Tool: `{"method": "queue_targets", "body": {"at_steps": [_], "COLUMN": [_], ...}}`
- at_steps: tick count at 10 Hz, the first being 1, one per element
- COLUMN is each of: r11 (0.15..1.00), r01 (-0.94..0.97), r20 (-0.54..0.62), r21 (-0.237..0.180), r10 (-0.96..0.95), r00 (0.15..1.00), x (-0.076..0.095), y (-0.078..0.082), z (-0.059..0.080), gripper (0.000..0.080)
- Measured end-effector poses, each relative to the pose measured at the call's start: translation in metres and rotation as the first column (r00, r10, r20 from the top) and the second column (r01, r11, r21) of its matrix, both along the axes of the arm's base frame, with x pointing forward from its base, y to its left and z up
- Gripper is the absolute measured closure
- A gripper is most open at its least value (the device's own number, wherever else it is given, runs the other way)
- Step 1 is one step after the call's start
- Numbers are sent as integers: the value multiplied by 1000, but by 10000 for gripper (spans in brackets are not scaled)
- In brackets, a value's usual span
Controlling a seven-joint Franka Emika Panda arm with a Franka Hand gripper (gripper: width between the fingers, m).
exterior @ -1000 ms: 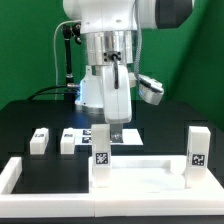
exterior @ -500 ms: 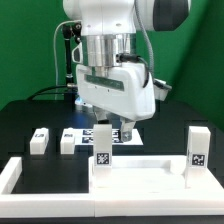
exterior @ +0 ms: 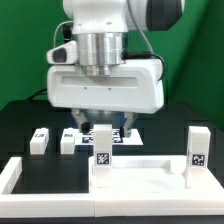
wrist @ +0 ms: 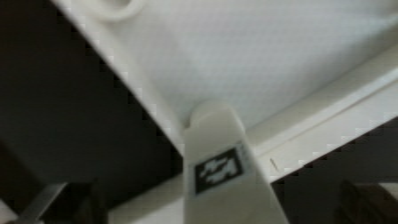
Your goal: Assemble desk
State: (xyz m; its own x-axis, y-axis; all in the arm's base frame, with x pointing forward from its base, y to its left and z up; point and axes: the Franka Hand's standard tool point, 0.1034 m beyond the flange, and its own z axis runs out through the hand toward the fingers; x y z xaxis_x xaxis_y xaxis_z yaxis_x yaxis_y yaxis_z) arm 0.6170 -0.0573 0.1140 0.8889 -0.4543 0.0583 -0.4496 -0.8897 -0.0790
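Note:
The white desk top (exterior: 142,166) lies at the front with two white tagged legs standing on it, one toward the exterior view's left (exterior: 101,150) and one toward its right (exterior: 198,148). Two loose legs (exterior: 40,140) (exterior: 68,142) lie on the black table further left. My gripper (exterior: 101,127) hangs just above the left standing leg, its hand broadside to the camera. In the wrist view that leg (wrist: 221,165) rises between my fingers (wrist: 43,200), with gaps on both sides and the desk top (wrist: 267,60) behind it. The jaws are open and empty.
A low white border frame (exterior: 14,176) runs along the front and the exterior view's left of the desk top. The marker board (exterior: 84,134) lies behind the standing leg, partly hidden by my gripper. Cables and a stand are at the back left.
My hand has turned about its vertical axis from narrow side to broadside while staying over the left standing leg. The legs and desk top have not moved.

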Motion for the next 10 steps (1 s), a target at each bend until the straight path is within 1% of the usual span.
{"method": "queue_targets", "body": {"at_steps": [1,2,3,4,5,6,7,8,10], "r11": [991,969,949,954,957,960,977,989,1000], "r01": [-134,-246,-313,-297,-287,-279,-212,-148,9], "r20": [9,13,13,13,13,13,12,10,5], "r21": [-17,-28,-37,-34,-33,-32,-24,-17,-2], "r10": [134,247,314,298,287,279,212,148,-9], "r00": [991,969,949,955,958,960,977,989,1000], "x": [4,4,3,3,3,3,3,3,3], "y": [-1,-6,-12,-11,-11,-11,-10,-10,-10], "z": [1,1,1,1,1,1,1,0,0], "gripper": [150,150,150,188,188,363,363,510,510]}}
